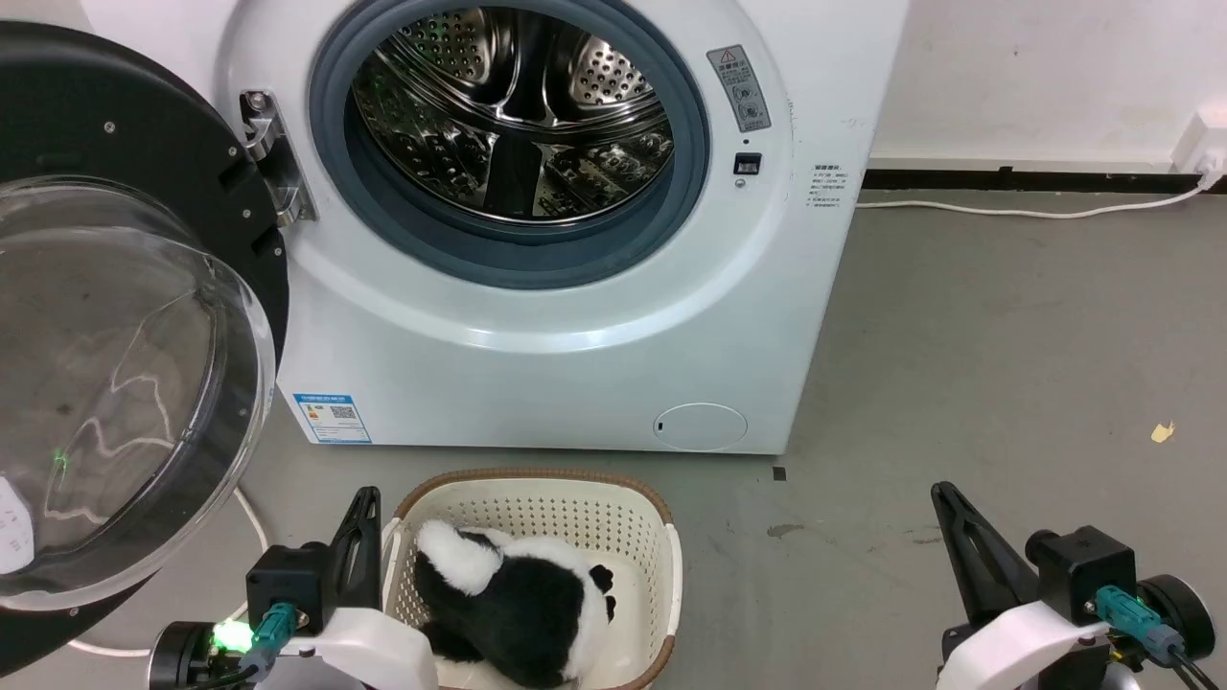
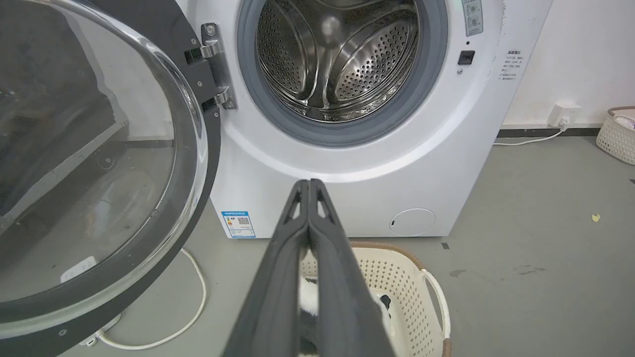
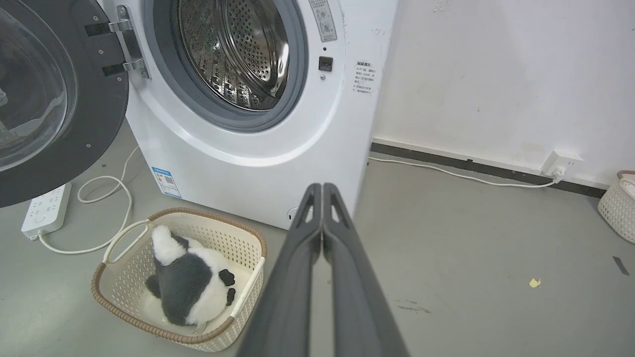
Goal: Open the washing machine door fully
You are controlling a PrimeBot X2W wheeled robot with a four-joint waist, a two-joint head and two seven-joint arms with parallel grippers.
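Observation:
The washing machine door (image 1: 105, 326), a big glossy black ring round a bulging clear glass bowl, stands swung wide to the left on its metal hinge (image 1: 273, 158). The same door (image 2: 94, 163) fills the left of the left wrist view, and the door (image 3: 49, 94) shows at upper left in the right wrist view. Behind it the grey-rimmed steel drum mouth (image 1: 513, 134) lies uncovered. My left gripper (image 1: 364, 503) is low at the left, shut and empty, right of the door and apart from it. My right gripper (image 1: 944, 498) is low at the right, shut and empty.
A cream basket (image 1: 661, 537) holding a black-and-white plush toy (image 1: 518, 594) stands on the floor before the machine, between my arms. A white power strip (image 3: 47, 210) and its cable (image 3: 106, 218) lie under the door. Another basket (image 3: 617, 208) sits by the right wall.

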